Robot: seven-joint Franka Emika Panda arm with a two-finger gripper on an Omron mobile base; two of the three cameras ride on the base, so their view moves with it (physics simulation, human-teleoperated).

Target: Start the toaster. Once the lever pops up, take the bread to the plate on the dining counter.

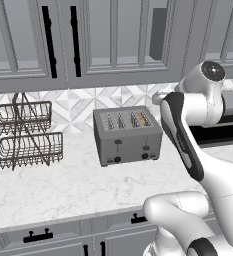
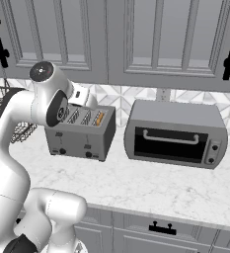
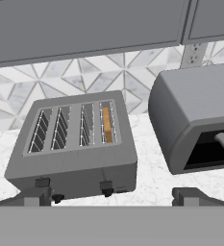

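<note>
The grey four-slot toaster [image 1: 128, 136] [image 2: 80, 132] [image 3: 75, 150] stands on the marble worktop against the tiled wall. An orange-brown bread slice [image 1: 144, 119] [image 2: 99, 118] [image 3: 106, 125] sits down in its rightmost slot. The left front lever is high on the front face; the right one is down, just above its dark knob. My gripper [image 3: 114, 199] hovers above and in front of the toaster, open, with its fingertips [image 3: 34, 197] wide apart and nothing between them. The plate and the dining counter are out of view.
A grey toaster oven [image 2: 175, 132] [image 3: 195, 120] with a dark glass door stands right of the toaster. A two-tier wire basket rack [image 1: 25, 134] is at the left. Upper cabinets [image 1: 113, 35] hang low above the worktop [image 1: 63, 190]. Drawers run below its front edge.
</note>
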